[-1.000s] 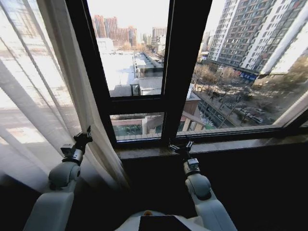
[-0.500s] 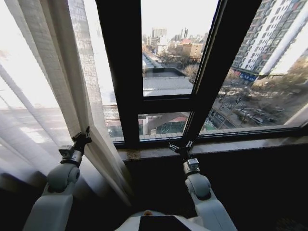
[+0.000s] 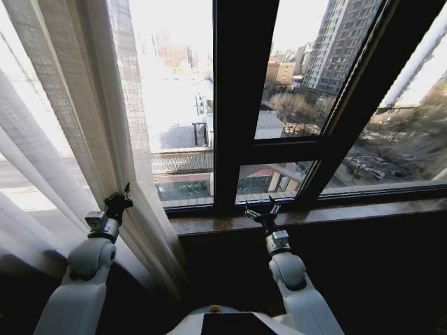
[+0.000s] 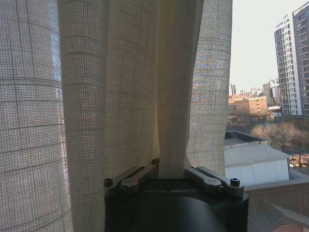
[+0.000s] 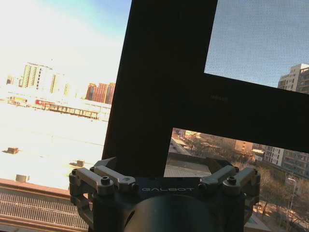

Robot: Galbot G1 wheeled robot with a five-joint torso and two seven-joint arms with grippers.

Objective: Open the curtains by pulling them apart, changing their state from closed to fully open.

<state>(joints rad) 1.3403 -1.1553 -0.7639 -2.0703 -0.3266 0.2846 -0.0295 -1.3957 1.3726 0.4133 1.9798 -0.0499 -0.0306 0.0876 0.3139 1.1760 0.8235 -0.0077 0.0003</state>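
Note:
The sheer off-white curtain (image 3: 63,139) hangs bunched in pleats on the left of the window. My left gripper (image 3: 124,194) is raised against its inner edge. In the left wrist view a fold of the curtain (image 4: 120,96) runs down between the fingers of the left gripper (image 4: 171,171), which is shut on it. My right gripper (image 3: 264,209) stands open just above the window sill, in front of the dark frame upright. The right wrist view shows the right gripper (image 5: 161,169) with spread fingers and nothing between them.
A dark window frame (image 3: 241,105) with a thick upright and a crossbar stands right ahead. A stone sill (image 3: 349,209) runs along its foot, above a dark wall (image 3: 349,279). City buildings lie beyond the glass.
The whole head view has shifted: the window frame slides to the right in the picture, so the camera has moved left. The left gripper keeps its hold on the curtain.

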